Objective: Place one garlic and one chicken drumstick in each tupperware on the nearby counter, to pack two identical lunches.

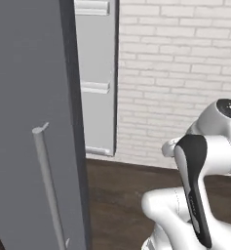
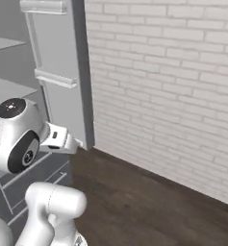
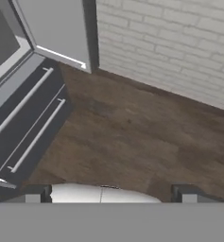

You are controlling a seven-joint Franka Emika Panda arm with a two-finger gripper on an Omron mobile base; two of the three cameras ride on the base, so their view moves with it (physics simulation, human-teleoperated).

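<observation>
**Grey door close by, jaws spread over bare floor**

Closest stands a tall grey door (image 1: 29,97) with a long bar handle (image 1: 48,185). Behind runs a white brick wall (image 2: 173,86) above dark wood floor (image 3: 132,137). Dark drawers (image 3: 23,123) carry silver bars. The gripper (image 3: 111,196) hangs spread wide, holding nothing. I cannot tell where the task's things are.

This is a kitchen corner in a home, rendered rather than real. A tall grey refrigerator door (image 1: 34,122) stands open with a long bar handle (image 1: 48,185), and shelf rails (image 2: 53,79) line its inner side. Dark drawers with silver bar handles (image 3: 35,137) sit low, off to the left of the open jaws. A white-painted brick wall (image 2: 163,86) rises ahead of the jaws, with dark wood-plank floor (image 3: 132,142) below them.
</observation>
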